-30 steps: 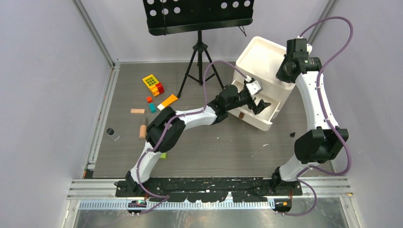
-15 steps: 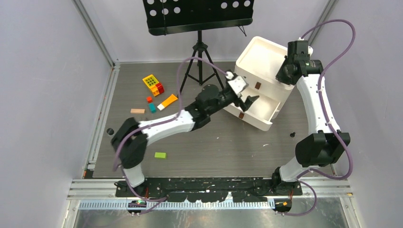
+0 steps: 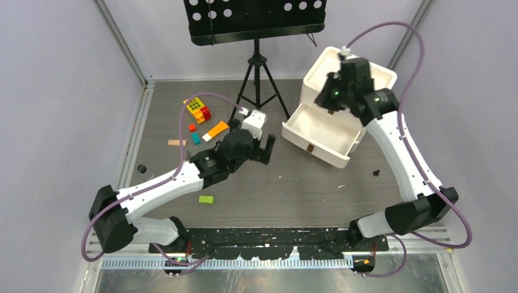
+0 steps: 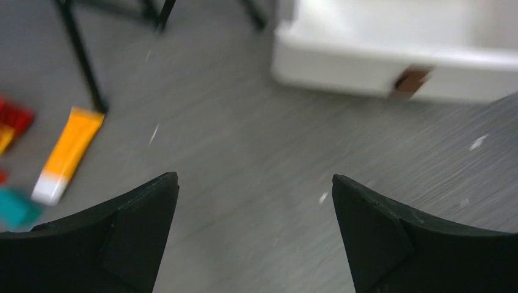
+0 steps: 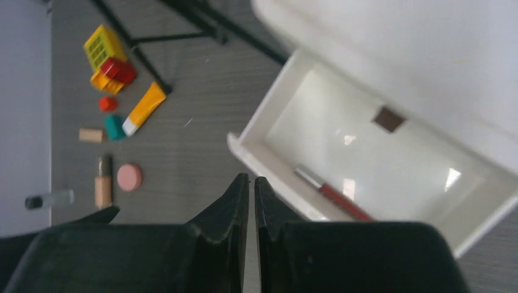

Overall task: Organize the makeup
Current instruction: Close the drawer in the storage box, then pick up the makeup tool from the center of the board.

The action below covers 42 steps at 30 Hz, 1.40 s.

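**A:** Two arms over one worktop (image 3: 287,189). What do we see, biggest thing first?

**B:** We see the black music stand (image 3: 256,21) well beyond both grippers. Next comes the white drawer box (image 3: 324,70) beneath the right gripper (image 5: 251,178), with one drawer (image 5: 397,177) pulled out. In our wrist view the drawer's front rim passes right under that gripper's tips.

**A:** And that gripper itself?

**B:** Its fingers are pressed together with only a sliver between them. We see nothing pinched there.

**A:** What about the left gripper (image 4: 254,180)?

**B:** It is spread wide and empty over bare worktop. The drawer front sits ahead of it, apart from its fingers.

**A:** Where is the makeup?

**B:** We count one piece inside the drawer. It is a thin red pencil (image 5: 333,195), lying slantwise on the drawer floor just past the right gripper's tips. The rest lies on the worktop.

The orange tube (image 4: 67,152) is ahead of the left gripper, off toward one finger's side, near the toy blocks (image 5: 109,61). On the side of the right gripper away from the drawer, well apart from it, we find the tan tube (image 5: 102,183) with a dark end. The pink compact (image 5: 129,177) lies just beside that tube, and the clear bottle (image 5: 49,199) lies farther out and looks blurred.

**A:** Is the compact touching the tan tube?

**B:** We see a narrow gap, so no.
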### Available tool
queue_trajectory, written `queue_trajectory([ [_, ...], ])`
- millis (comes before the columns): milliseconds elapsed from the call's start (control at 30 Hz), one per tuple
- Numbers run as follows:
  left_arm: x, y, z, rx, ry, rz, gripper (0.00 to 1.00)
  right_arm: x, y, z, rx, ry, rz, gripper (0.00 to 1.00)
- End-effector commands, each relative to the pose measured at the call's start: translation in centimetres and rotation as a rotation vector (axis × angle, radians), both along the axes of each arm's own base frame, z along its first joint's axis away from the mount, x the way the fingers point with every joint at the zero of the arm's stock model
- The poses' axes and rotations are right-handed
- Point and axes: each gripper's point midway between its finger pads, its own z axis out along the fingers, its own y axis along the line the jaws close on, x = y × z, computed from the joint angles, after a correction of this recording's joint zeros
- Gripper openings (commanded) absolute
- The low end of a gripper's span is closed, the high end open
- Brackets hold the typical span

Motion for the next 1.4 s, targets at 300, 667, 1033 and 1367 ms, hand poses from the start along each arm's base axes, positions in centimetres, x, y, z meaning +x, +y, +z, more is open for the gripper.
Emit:
queue_trajectory([
  [300,-4.8,21.1,-8.3,0.102,0.258,0.725,1.0,-8.1,13.2,-8.3,-0.056,0.035,0.331,0.25],
  [667,-7.9,22.9,-13.7,0.11,0.414,0.815,1.0,-11.9,13.4,-13.1,-0.077,0.093,0.372,0.39],
  [1033,-2.5,23.2,-15.8,0.064,0.468,0.869,1.0,-12.5,10.7,-11.4,-0.152,0.05,0.348,0.5],
  [1367,2.5,24.0,-18.3,0.037,0.541,0.854,1.0,-12.8,6.2,-7.8,-0.238,-0.042,0.227,0.59],
])
